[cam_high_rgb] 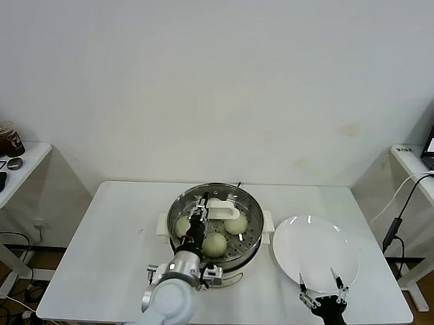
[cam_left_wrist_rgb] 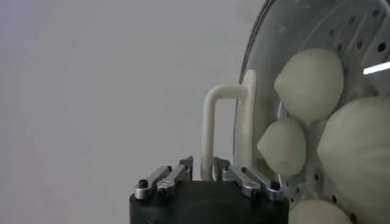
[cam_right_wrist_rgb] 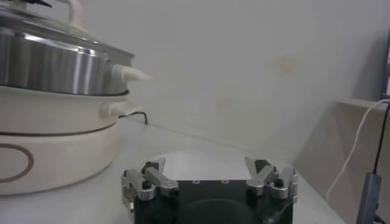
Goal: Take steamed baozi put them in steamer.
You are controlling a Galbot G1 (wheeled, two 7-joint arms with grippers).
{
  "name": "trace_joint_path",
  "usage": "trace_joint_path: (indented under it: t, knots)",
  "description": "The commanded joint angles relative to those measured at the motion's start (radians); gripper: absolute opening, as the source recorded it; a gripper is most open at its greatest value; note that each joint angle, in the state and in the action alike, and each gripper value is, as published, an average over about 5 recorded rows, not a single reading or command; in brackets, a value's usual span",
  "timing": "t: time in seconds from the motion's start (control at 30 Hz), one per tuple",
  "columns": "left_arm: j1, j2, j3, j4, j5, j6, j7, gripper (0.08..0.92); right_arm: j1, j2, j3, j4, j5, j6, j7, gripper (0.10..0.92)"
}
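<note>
One steamer (cam_high_rgb: 255,240) sits mid-table (cam_high_rgb: 113,230), its glass lid (cam_high_rgb: 230,193) resting on top; one lid, one white loop handle (cam_left_wrist_rgb: 209,131) on it; through the glass the left wrist view counts four steamed baozi (cam_left_wrist_rgb: 308,82) on the perforated tray, all inside the pot, packed close together; the head view shows only three clearly, the fourth being masked by the handle and the arm. Left gripper (cam_high_rgb: 198,205) is over the lid, fingers (cam_left_wrist_rgb: 234,173) slightly parted and astride the handle's post, with a sliver of gap on one side, so no firm grip. Right gripper (cam_high_rgb: 325,286) hangs low at the table's near edge, over the near rim of the one white plate (cam_high_rgb: 300,245); its fingers (cam_right_wrist_rgb: 149,176) are spread wide, holding nothing. As for edges: the steamer's right side handle (cam_high_rgb: 268,222) lies just beside the plate's rim, so that gap is tight; the plate itself sits near the table's right side; the left half of the table gives broad room beside the pot, and a narrower strip runs along the front, partly taken by the left arm. Two side desks flank the table, well apart from it.
</note>
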Motion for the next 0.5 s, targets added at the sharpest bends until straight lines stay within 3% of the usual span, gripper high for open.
trace_joint_path:
  t: [0.03, 0.23, 0.5]
  knots:
    - [0.177, 0.029, -0.056, -0.231, -0.299, -0.109, -0.132, 0.465, -0.002, 0.0, -0.003, 0.002, -0.002, -0.002, -0.001, 0.823]
    - [0.408, 0.032, -0.164, -0.37, -0.682, -0.281, -0.203, 0.638, -0.007, -0.01, -0.014, 0.007, 0.003, -0.003, -0.002, 0.823]
    - [0.832, -0.019, -0.51, -0.467, -1.244, -0.62, -0.354, 0.812, -0.023, -0.022, -0.049, 0.025, 0.091, -0.055, -0.015, 0.823]
